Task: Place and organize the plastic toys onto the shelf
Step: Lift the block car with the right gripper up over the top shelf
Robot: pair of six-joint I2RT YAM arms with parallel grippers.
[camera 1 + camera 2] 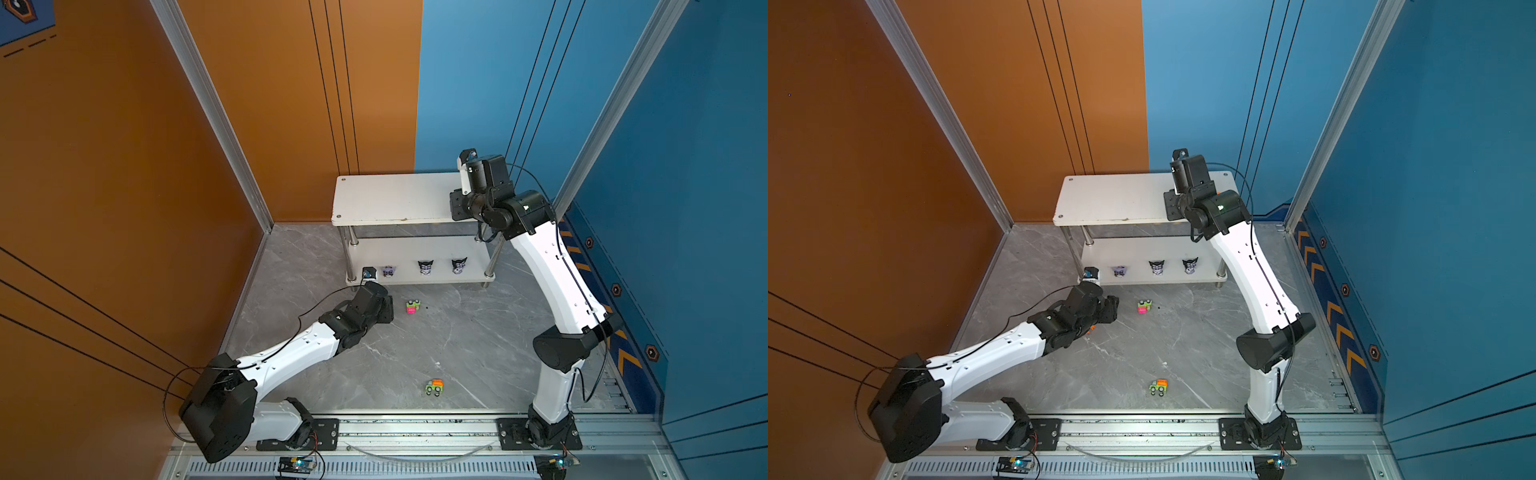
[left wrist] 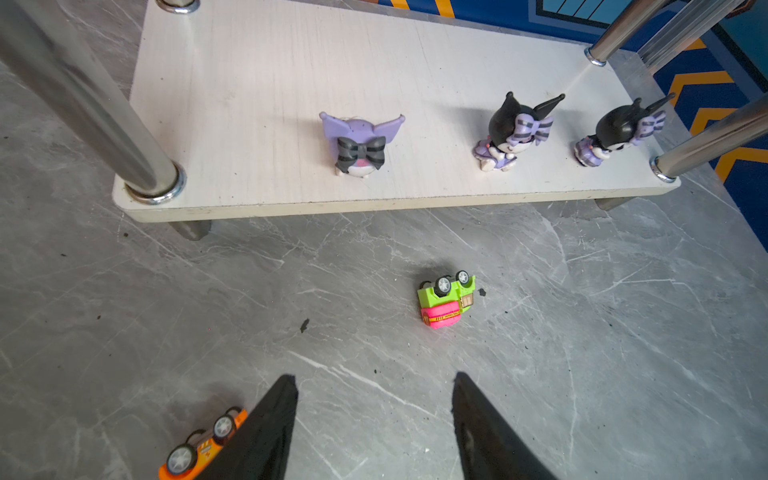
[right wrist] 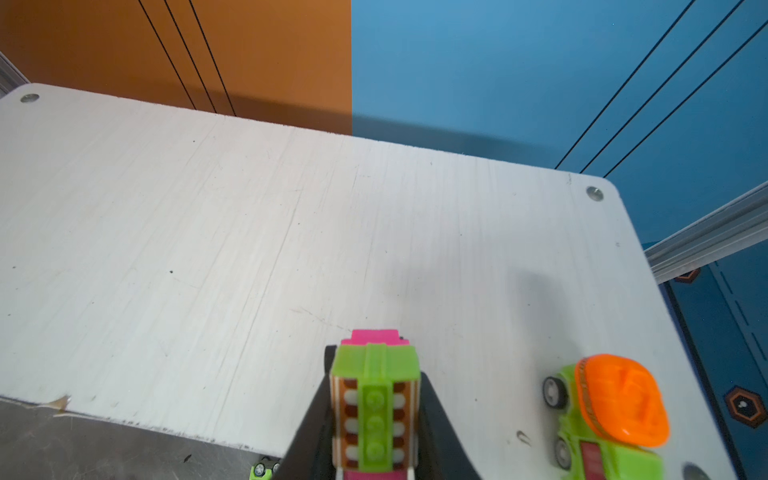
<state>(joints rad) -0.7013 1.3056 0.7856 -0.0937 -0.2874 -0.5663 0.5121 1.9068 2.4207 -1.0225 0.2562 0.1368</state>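
— Right tool (image 3: 376,374)?
— Clenched on a green-pink truck (image 3: 374,419), a finger on each flank, over the top board (image 3: 208,249) of the shelf (image 1: 386,199). Whether the wheels touch the board, I can't tell.
— Anything by it?
— An orange-top truck (image 3: 606,411) stands on that board just beside the tool, near the board's corner.
— Left tool (image 2: 372,378)?
— Released. Its fingers (image 2: 270,428) are spread with nothing between them, low over the tabletop (image 2: 582,353). An orange car (image 2: 199,451) lies on its side at the outside of one finger. Touching or not, I can't tell.
— Ahead of it?
— A tipped truck (image 2: 446,301), green and pink, on its side on the tabletop, between the tool and the shelf. Past that, three figurines (image 2: 513,133) stand in a row on the lower board (image 2: 249,83), near its front edge.
— And the rest?
— A green truck (image 1: 434,387) with an orange back sits on the tabletop, well apart from both tools, toward the arms' bases.
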